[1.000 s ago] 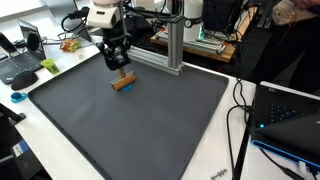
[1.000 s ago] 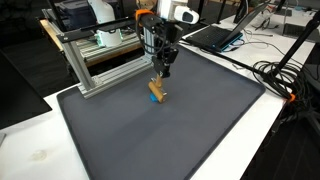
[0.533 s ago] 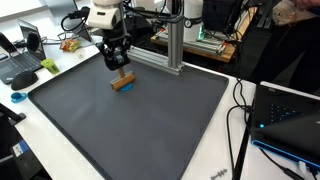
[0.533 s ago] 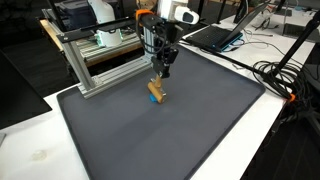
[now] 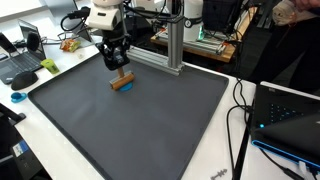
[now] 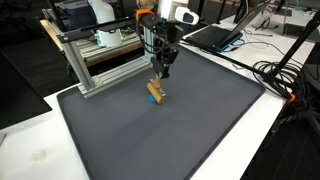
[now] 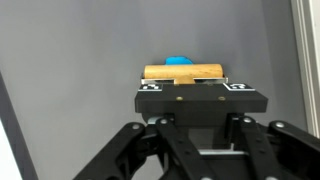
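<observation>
A short wooden roller (image 5: pixel 122 83) (image 6: pixel 155 92) with a blue piece under it rests on the dark grey mat (image 5: pixel 150 130) (image 6: pixel 170 135), near the mat's far side. My gripper (image 5: pixel 119 70) (image 6: pixel 160 73) stands straight above the roller, pointing down, with its jaws shut on the roller's upper part. In the wrist view the wooden roller (image 7: pixel 185 73) lies crosswise just past the black fingertip bar of the gripper (image 7: pixel 193 97), and the blue piece (image 7: pixel 182 61) peeks out behind it. The contact itself is hidden by the fingers.
An aluminium frame (image 5: pixel 175 45) (image 6: pixel 100 60) stands on the mat's edge close behind the gripper. Laptops (image 5: pixel 20 62) (image 6: pixel 215 35) and a dark case (image 5: pixel 290 115) sit on the white table around the mat. Cables (image 6: pixel 285 75) run along one side.
</observation>
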`<state>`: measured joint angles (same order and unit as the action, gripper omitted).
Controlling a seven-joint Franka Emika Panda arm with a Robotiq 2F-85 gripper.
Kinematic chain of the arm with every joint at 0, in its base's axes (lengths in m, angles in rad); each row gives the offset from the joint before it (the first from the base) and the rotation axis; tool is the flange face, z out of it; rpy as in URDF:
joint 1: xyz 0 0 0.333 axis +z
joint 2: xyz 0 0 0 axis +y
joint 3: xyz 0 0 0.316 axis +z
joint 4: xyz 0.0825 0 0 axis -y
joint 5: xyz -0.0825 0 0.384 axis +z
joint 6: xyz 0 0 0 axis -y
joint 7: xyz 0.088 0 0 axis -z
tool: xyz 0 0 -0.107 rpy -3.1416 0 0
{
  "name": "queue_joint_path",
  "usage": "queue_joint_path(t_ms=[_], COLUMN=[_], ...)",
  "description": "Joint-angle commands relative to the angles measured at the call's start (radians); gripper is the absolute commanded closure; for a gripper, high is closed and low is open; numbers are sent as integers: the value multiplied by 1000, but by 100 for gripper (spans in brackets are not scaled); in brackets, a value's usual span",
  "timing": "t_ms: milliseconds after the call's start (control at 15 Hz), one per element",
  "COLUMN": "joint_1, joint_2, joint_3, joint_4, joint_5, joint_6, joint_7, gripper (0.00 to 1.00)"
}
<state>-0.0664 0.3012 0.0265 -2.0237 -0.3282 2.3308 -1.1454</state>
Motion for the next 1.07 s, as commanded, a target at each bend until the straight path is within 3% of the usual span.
queue_joint_path(t_ms=[0,1000], joint_1=[4,10], joint_2=[85,94], joint_3=[-41,-47], joint_4=[18,23], joint_5=[-74,-119], joint_6=[33,28], joint_7=[26,40], gripper=[78,78])
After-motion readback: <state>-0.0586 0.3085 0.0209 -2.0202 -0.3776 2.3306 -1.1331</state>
